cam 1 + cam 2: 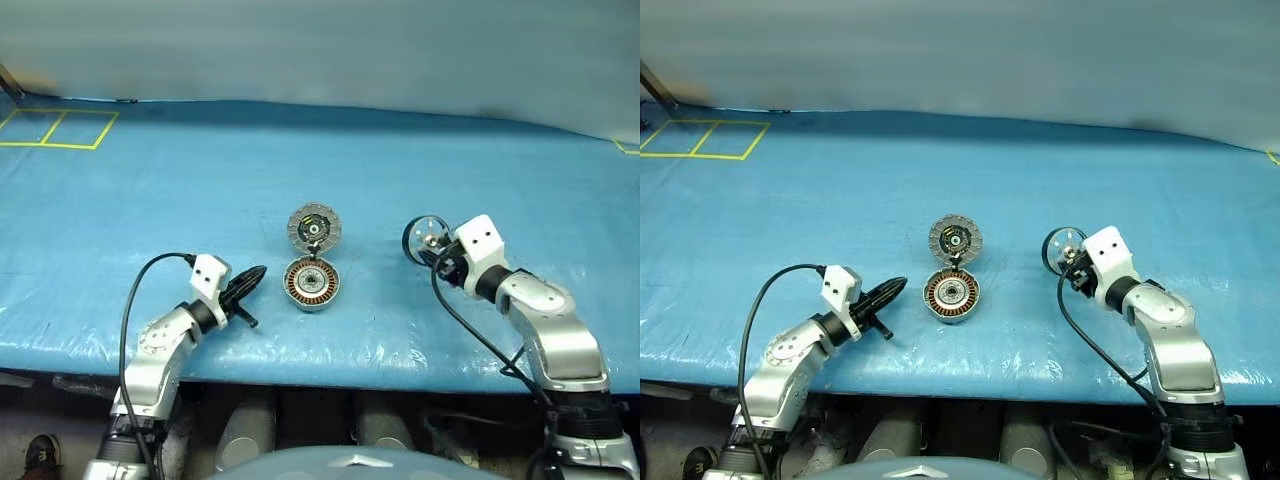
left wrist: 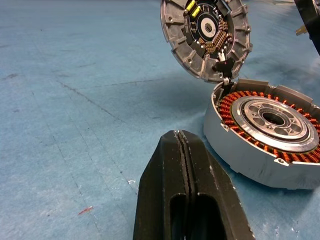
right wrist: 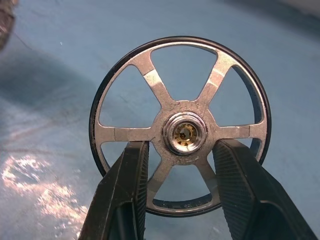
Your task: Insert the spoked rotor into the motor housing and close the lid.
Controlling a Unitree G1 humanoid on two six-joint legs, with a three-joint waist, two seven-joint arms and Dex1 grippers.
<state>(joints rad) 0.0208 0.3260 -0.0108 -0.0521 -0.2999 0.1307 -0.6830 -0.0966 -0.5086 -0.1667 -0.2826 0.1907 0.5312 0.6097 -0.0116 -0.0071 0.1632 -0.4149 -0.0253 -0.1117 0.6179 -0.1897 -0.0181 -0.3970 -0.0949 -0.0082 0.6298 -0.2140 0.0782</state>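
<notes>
**A:** Blue tarpaulin (image 1: pixel 200 190) covered the whole worktop, crinkled and shiny near the front edge, with yellow tape squares (image 1: pixel 55 128) marked in the far left corner. What did we have in the middle?

**B:** We had the motor housing (image 1: pixel 312 284) sitting flat on the tarpaulin, copper windings up and nothing in its bore. Its lid (image 1: pixel 314 226) stood swung open on the hinge at the far side, segmented inner face and circuit board turned toward us.

**A:** And the spoked rotor (image 3: pixel 180 131)?

**B:** We held it in the right pincer (image 1: pixel 440 252), well to the right of the housing and clear of the worktop. The two fingers (image 3: pixel 131 195) sat either side of the hub, pressing on the spokes, so the wheel stood on edge. The left pincer (image 1: pixel 245 288) was fully shut on nothing, hovering just left of the housing.

**A:** So the step was the carry-over. How did we judge it should go?

**B:** We reckoned the wheel had to be turned flat first, then brought over the housing with hub lined up on the dark centre hole. Coming in from the near side looked wise, since the raised lid blocked the far side. A slow, straight descent seemed best; any tilt could catch the rim on the windings.

**A:** And the left arm?

**B:** Best kept clear until lid time, we thought.
</notes>
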